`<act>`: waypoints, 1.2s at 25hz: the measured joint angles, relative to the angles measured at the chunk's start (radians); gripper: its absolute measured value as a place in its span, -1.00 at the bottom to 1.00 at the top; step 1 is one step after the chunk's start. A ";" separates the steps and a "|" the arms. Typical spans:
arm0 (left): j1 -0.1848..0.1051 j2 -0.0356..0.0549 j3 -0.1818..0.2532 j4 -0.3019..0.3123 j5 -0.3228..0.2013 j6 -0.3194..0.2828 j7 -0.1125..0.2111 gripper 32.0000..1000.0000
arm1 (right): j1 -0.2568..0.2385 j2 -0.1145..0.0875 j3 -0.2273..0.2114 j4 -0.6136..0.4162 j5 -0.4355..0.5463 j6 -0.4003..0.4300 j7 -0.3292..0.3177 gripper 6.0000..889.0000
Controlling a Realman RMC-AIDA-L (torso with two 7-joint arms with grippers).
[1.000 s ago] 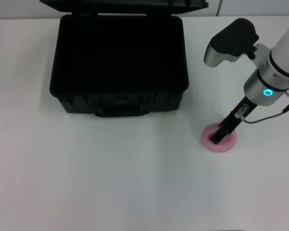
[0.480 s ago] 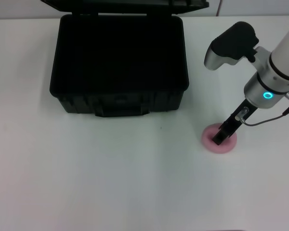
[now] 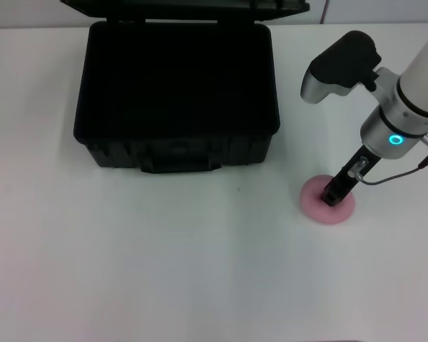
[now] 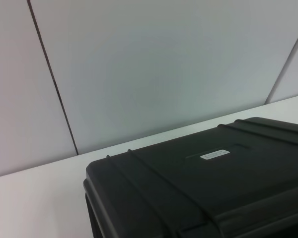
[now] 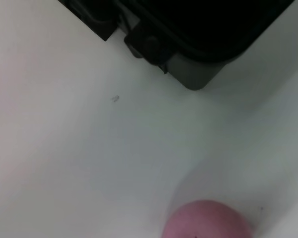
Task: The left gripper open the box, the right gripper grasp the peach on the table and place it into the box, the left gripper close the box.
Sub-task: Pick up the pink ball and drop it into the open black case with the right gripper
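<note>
The box [image 3: 177, 92] stands open at the back left of the table [image 3: 164, 271], its lid raised behind it. The left wrist view shows that ribbed lid [image 4: 203, 188] and its small white label [image 4: 212, 154]. The peach [image 3: 316, 204] lies on the table to the right of the box; it is also at the edge of the right wrist view as the peach [image 5: 206, 220]. My right gripper [image 3: 332, 194] reaches down onto the middle of the peach, its slim fingers closing on the fruit. The left gripper is out of view.
A front corner of the box with a latch [image 5: 149, 47] shows in the right wrist view. Bare white table stretches in front of the box and between the box and the peach. A panelled wall [image 4: 139, 64] stands behind the table.
The right gripper has partly closed, and the peach has slid a little to the right and back. The box has not moved.
</note>
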 joint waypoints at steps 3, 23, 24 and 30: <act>0.003 0.0000 0.001 -0.001 0.000 0.000 0.000 -0.29 | 0.000 0.000 -0.001 -0.004 0.000 0.003 0.001 -0.49; 0.026 0.0016 0.000 -0.009 -0.001 0.006 0.007 -0.29 | -0.054 -0.003 0.008 -0.257 0.001 0.159 0.020 -0.90; 0.028 0.0015 0.000 -0.009 0.000 0.006 0.007 -0.29 | -0.055 -0.003 0.009 -0.269 0.001 0.165 0.021 -0.92; 0.032 0.0015 0.000 -0.009 0.004 0.006 0.007 -0.29 | -0.093 -0.004 0.008 -0.398 0.015 0.223 0.021 -0.94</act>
